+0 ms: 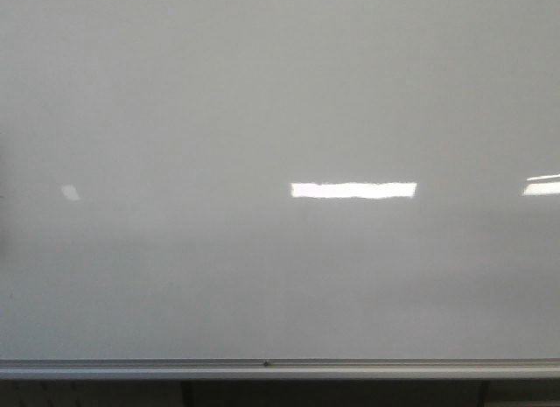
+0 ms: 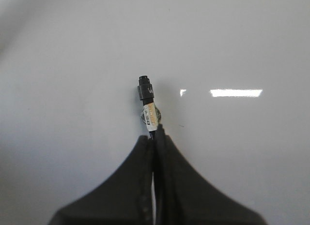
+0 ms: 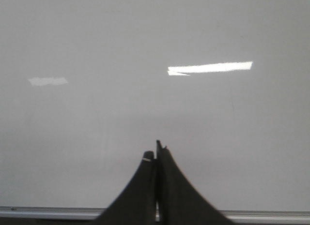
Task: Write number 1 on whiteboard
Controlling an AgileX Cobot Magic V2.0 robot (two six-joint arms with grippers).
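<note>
The left gripper [image 2: 156,133] shows in the left wrist view — its two dark fingers [image 2: 138,186] are pressed close together. They pinch a thin black stick that pokes out past the tips.

The right gripper [image 3: 156,155] shows in the right wrist view. Its fingers [image 3: 177,196] are squeezed together too — nothing can be seen between them.

The front view shows no arm.

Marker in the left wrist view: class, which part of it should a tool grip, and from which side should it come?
Grip the marker at or behind its white label, coming from its rear end. It is slim, and its black end points at the whiteboard, so that end must stay clear. The left tool holds it so.
</note>
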